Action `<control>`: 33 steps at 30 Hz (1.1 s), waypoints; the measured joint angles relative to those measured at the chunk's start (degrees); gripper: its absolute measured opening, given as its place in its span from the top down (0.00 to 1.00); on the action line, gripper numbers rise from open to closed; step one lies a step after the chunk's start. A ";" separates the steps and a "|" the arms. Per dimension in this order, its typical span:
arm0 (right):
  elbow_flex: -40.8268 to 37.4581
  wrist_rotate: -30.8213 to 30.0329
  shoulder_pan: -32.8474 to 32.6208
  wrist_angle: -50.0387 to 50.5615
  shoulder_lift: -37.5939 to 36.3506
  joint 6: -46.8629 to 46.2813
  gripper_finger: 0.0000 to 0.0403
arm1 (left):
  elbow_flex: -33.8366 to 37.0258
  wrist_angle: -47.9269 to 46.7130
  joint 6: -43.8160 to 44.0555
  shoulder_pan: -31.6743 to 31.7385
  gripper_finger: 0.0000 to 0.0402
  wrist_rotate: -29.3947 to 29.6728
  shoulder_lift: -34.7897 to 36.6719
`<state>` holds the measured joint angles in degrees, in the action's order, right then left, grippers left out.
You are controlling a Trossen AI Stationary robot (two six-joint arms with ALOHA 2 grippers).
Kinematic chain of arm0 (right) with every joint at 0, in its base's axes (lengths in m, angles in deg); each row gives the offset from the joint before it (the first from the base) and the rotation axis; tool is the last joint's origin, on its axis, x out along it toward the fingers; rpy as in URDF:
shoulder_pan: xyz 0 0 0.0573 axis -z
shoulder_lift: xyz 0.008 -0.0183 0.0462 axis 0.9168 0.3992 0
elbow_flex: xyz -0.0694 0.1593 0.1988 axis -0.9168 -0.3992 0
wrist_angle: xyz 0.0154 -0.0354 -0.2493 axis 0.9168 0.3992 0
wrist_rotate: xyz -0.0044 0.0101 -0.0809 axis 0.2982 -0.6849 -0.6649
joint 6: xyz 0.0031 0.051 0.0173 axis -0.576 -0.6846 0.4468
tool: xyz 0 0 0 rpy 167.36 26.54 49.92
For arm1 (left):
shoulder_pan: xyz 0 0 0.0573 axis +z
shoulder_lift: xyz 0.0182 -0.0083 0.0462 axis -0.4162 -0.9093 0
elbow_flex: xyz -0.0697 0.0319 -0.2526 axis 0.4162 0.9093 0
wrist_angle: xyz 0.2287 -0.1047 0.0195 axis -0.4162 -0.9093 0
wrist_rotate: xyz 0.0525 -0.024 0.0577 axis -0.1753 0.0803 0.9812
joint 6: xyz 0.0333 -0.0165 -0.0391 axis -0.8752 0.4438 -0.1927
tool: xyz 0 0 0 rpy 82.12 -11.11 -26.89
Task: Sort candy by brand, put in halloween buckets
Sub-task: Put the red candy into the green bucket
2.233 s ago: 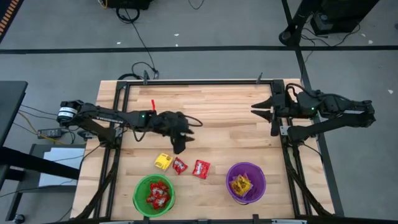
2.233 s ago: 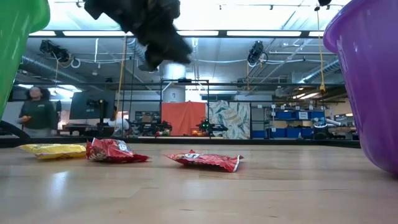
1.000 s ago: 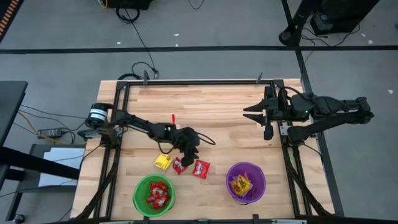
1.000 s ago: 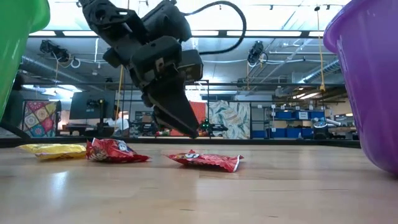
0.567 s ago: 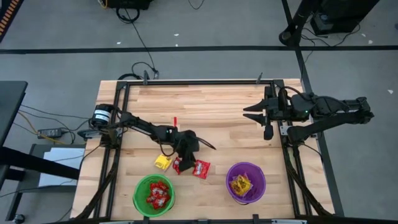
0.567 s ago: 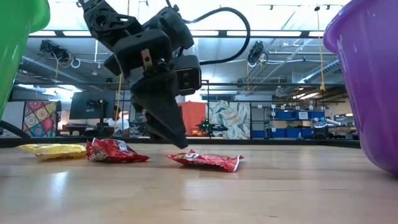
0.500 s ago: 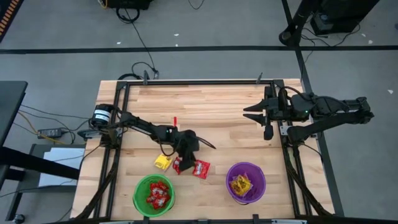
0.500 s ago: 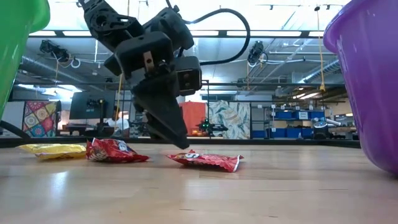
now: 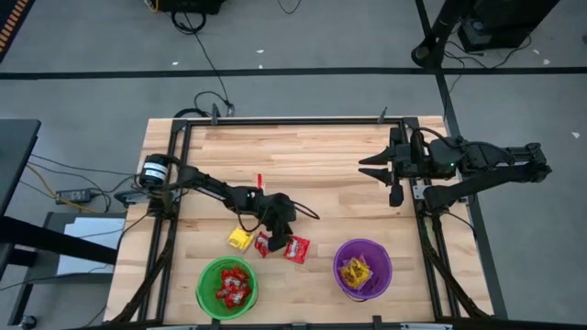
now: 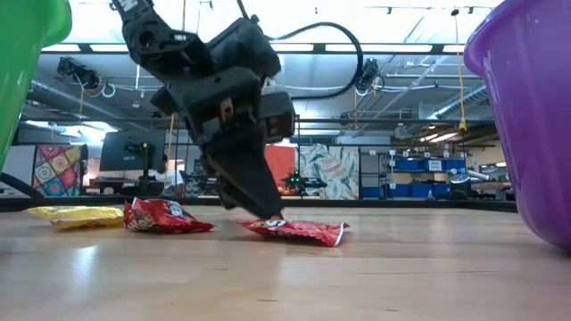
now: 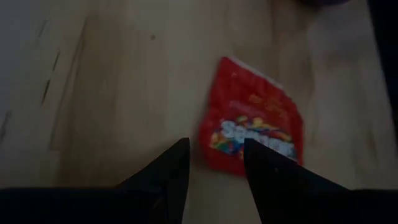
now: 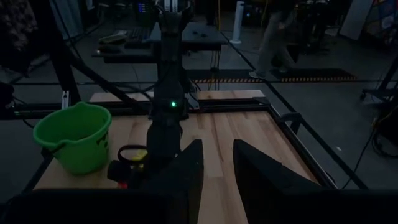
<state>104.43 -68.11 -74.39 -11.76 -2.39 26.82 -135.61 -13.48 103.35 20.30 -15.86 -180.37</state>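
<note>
Left gripper (image 10: pixel 268 214) is down at the surface (image 9: pixel 330 174), jaws a little apart, tips at the near edge of the red packet (image 11: pixel 255 121). The packet lies just ahead of the jaws, long axis running away from them (slightly off-centre). Right gripper (image 9: pixel 371 166) waits well apart, jaws spread, far from any candy.

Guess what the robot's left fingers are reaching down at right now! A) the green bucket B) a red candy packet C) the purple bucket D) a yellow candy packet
B: the left gripper comes down with its fingers open around the edge of a red candy packet lying flat on the table, while the yellow packet lies off to the side.
</note>
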 joint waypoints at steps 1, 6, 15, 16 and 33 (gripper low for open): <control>0.00 0.02 0.00 -0.03 0.00 0.00 0.75 | 0.04 0.67 0.00 0.00 0.61 -0.01 -0.72; 0.00 0.07 0.00 -0.03 0.00 0.11 0.75 | -0.04 4.88 1.38 0.03 0.61 -0.89 -2.70; 0.00 0.15 -1.69 -0.01 0.00 0.15 0.75 | -0.02 4.13 2.69 -0.91 0.68 -6.91 -2.85; 0.00 0.13 -1.93 -0.01 0.00 0.17 0.75 | -0.02 3.83 2.65 -1.10 0.70 -6.91 -2.82; 0.00 -0.04 -2.64 -0.03 0.00 -0.02 0.75 | 0.04 3.55 0.96 -1.46 0.99 -7.31 -2.80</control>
<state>104.43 -68.15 -77.04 -11.79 -2.39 26.79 -135.57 -9.93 104.30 18.84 -23.17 -183.17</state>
